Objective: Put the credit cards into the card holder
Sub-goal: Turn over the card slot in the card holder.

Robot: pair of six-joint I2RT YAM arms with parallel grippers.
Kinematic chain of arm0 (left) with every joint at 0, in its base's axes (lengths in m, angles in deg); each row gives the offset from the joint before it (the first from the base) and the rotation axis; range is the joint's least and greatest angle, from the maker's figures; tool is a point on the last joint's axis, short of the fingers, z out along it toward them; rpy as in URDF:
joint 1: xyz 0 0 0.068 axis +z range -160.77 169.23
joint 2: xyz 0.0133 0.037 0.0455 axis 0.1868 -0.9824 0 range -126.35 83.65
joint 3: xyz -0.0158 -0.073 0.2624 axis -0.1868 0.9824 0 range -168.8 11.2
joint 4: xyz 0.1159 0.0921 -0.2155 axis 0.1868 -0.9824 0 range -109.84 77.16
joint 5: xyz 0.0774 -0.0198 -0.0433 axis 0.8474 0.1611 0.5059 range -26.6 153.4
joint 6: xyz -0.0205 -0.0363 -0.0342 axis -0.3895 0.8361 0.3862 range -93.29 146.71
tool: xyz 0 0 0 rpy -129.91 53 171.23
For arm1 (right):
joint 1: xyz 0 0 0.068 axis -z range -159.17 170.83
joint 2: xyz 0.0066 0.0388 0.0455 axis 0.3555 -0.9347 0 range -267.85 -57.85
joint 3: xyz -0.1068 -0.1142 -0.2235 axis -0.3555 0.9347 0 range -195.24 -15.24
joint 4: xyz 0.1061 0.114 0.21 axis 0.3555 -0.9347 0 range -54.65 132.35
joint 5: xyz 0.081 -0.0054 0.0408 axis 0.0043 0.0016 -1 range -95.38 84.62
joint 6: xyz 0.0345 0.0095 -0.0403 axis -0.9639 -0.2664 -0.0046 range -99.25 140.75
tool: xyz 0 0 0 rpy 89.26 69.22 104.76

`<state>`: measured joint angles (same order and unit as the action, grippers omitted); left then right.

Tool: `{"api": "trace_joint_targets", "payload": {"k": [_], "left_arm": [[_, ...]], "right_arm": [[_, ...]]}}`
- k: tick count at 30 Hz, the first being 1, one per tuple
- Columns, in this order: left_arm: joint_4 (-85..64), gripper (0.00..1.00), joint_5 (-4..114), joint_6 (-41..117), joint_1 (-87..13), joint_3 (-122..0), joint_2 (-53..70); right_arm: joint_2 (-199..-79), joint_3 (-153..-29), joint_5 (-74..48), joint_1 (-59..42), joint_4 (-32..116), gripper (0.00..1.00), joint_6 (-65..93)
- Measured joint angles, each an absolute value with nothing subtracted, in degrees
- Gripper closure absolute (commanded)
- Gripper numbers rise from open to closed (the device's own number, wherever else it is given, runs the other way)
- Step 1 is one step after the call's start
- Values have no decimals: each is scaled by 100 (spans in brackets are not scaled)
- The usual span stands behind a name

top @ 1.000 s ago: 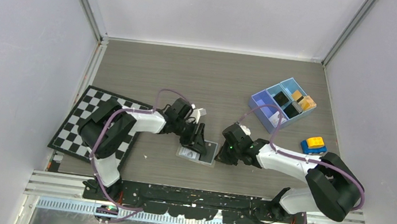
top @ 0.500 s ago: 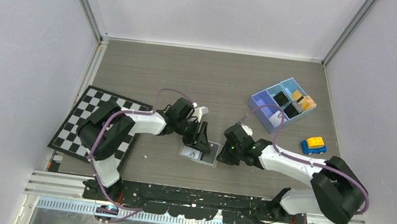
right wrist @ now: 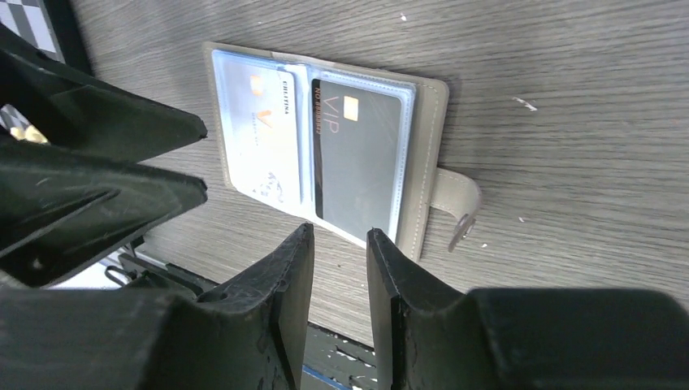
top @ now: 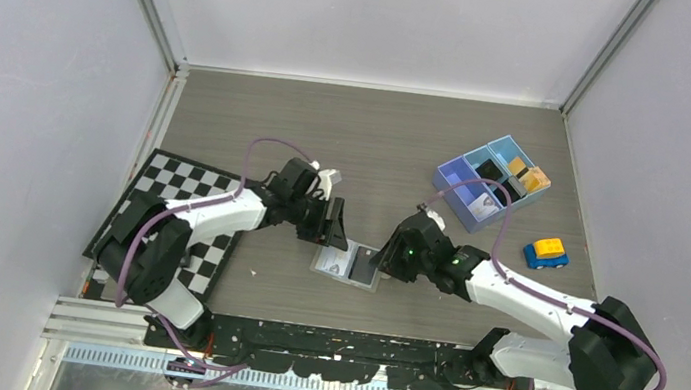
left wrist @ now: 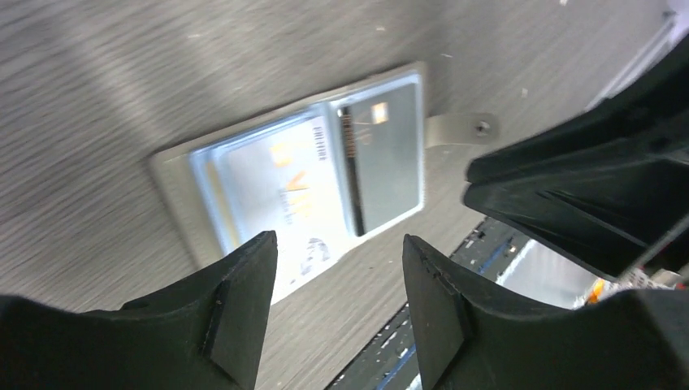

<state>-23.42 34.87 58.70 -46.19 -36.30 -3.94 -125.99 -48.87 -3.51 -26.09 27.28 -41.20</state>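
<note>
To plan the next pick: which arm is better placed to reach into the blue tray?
Right, likely. The blue tray lies nearer the right arm; the left arm would have to cross the card holder.

Bright, even light, soft shadows. The left wrist view blurs — the grey wood-grain tabletop [left wrist: 106, 73] streaks; the open taupe bifold card holder [right wrist: 428, 162] looks crisp from the right wrist.

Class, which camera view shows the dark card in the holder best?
Right wrist: the dark card lies sharp and whole in the open holder, lettering and chip visible. Left wrist shows it blurred; top external shows only a tiny dark patch.
</note>
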Motion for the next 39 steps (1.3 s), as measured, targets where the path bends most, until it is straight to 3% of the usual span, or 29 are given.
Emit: {"api": "trace_joint_targets", "payload": {"k": [8, 39], "left_arm": [[-2740, 40, 3907, 5734, -4380, -3503, -401], [-2495, 50, 3769, 5782, -4369, -3307, -700]], "right_arm": [[-13006, -4832, -458, -2609, 3075, 73, -4382], [-13388, -4795, -325, -2609, 3115, 79, -4533]]}}
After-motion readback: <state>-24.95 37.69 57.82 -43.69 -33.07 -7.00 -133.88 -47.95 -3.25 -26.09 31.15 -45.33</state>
